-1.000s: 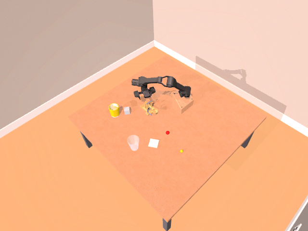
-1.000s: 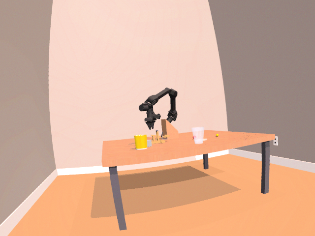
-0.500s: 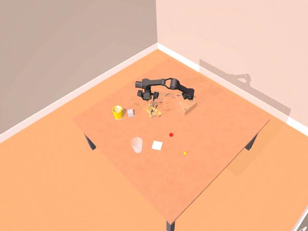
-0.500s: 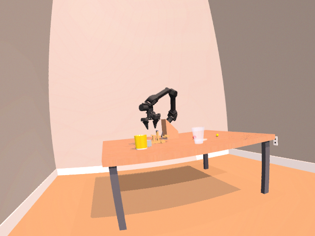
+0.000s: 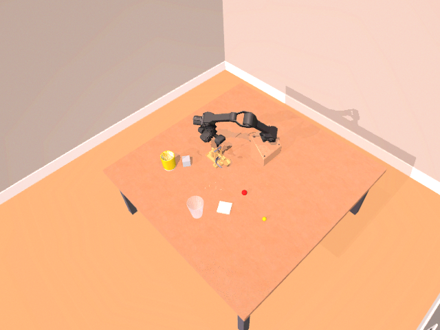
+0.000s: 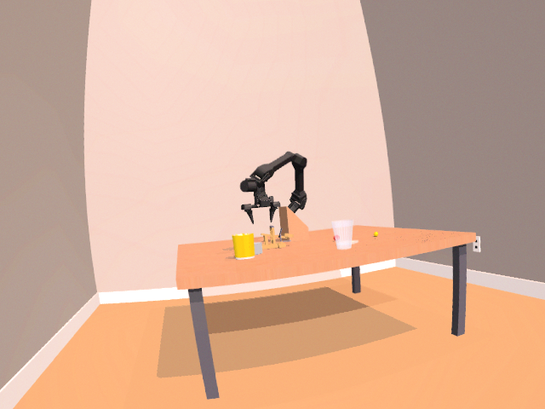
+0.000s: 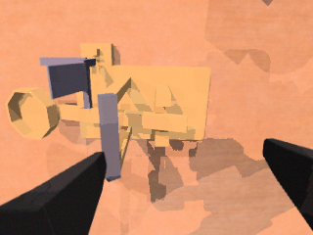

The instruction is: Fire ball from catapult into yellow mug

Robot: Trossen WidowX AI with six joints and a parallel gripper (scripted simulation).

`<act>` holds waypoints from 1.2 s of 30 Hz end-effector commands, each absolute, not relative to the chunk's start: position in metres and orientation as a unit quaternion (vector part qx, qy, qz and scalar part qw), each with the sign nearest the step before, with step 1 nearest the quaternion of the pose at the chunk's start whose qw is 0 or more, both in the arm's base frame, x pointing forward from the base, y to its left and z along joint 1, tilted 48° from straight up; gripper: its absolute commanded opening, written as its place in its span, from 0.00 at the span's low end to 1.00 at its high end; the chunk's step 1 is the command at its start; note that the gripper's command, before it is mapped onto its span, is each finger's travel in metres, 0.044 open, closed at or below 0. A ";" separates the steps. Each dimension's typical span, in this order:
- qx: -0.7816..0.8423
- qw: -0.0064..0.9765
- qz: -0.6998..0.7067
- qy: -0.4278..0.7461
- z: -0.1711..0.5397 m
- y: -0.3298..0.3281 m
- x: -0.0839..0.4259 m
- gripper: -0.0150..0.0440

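Catapult [image 5: 220,159] [image 6: 273,239] [image 7: 161,103] is sitting on the table [image 5: 284,220] [image 6: 317,250], between the grey cube [image 5: 186,161] [image 6: 258,248] and the wooden base block [image 5: 271,154] [image 6: 296,224] in top view. Gripper [image 5: 212,139] [image 6: 261,220] [image 7: 184,153] is hovering above it, released, fingers standing wide with nothing between them. Catapult's cup [image 7: 33,114] is lying empty in wrist view. Yellow mug [image 5: 168,161] [image 6: 243,246] is standing upright near the cube, on the side away from the catapult. Red ball [image 5: 244,192] [image 6: 335,238] and smaller yellow ball [image 5: 264,218] [image 6: 375,233] are both resting on the table, well apart from the catapult. Clear cup [image 5: 195,206] [image 6: 343,233] is standing upright near a flat white square [image 5: 224,207]; the red ball is showing through its wall in exterior view.
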State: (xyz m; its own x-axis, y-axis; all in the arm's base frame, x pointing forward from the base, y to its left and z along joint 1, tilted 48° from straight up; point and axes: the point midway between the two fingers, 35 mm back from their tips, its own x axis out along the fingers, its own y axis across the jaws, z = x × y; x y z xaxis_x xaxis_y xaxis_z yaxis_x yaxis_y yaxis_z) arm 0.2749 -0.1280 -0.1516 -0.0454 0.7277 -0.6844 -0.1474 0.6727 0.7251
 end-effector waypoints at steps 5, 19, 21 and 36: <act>0.318 0.612 0.239 0.683 -0.151 -0.129 0.274 1.00; 0.456 0.518 0.068 0.720 -0.149 -0.130 0.273 1.00; 0.474 0.501 0.043 0.722 -0.149 -0.130 0.273 1.00; 0.588 0.362 -0.144 0.709 -0.148 -0.131 0.272 1.00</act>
State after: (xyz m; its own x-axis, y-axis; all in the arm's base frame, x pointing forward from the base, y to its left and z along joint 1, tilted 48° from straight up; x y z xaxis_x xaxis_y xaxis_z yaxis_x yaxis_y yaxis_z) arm 0.2733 -0.1303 -0.1481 -0.0440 0.7295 -0.6825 0.8914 0.3371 0.3028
